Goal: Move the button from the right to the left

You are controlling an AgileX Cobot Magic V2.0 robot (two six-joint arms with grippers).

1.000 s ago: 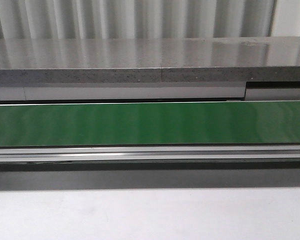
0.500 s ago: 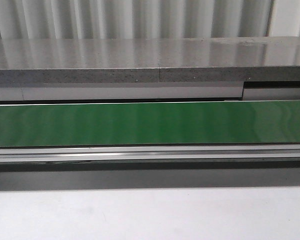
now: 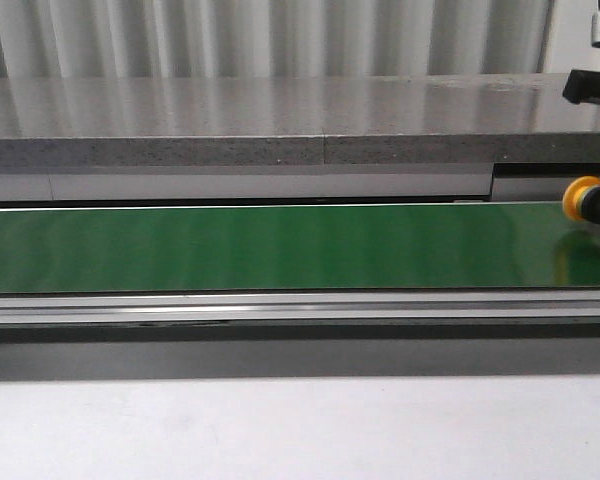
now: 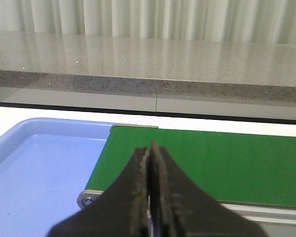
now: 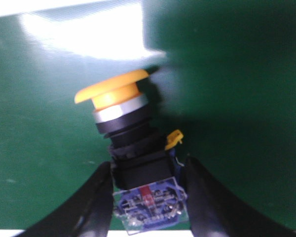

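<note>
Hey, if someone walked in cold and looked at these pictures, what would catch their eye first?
Probably the yellow-capped button gripped in the right claw over the green belt, showing at the far right edge of the front view. After that, the blue tray at the belt's end, seen past the shut left claw.
</note>
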